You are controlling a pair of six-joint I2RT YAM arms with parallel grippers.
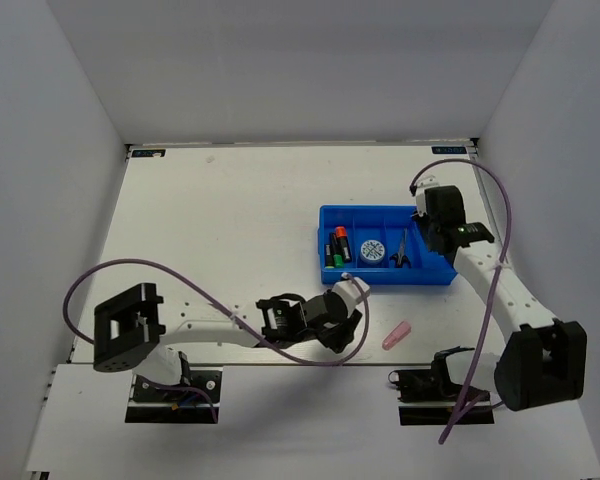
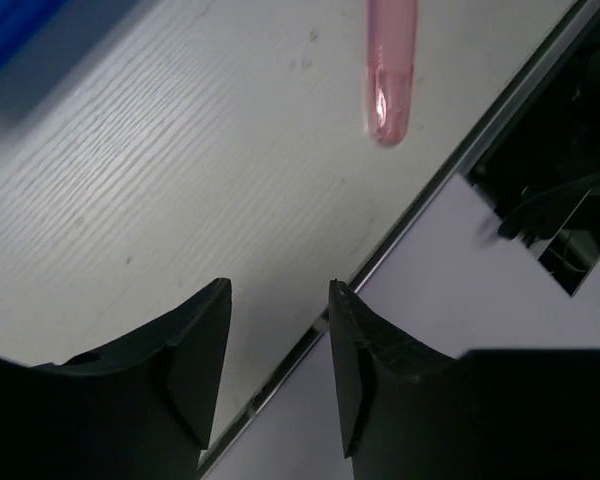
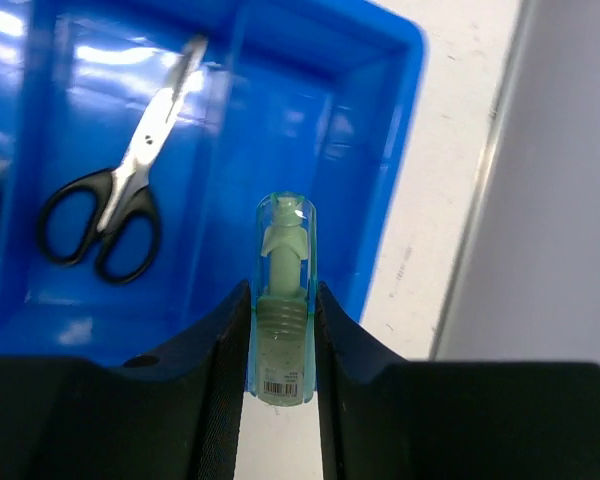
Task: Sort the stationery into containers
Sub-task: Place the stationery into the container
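Pale green tube [image 3: 283,300] is pinched in your right gripper [image 3: 281,296], hanging over the blue bin's [image 3: 404,70] end compartment, next door to the scissors [image 3: 120,200]. Pink tube [image 2: 390,70] lies on the table [image 2: 180,150] just ahead of your left gripper [image 2: 280,292], fingers slightly apart, holding nothing.

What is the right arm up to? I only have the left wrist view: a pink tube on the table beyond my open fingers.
Observer: The right gripper is shut on a pale green tube, held over the right end of the blue bin.
Operator: Anything already in that end compartment?
Observer: What shows of it is bare. The scissors lie in the compartment beside it.
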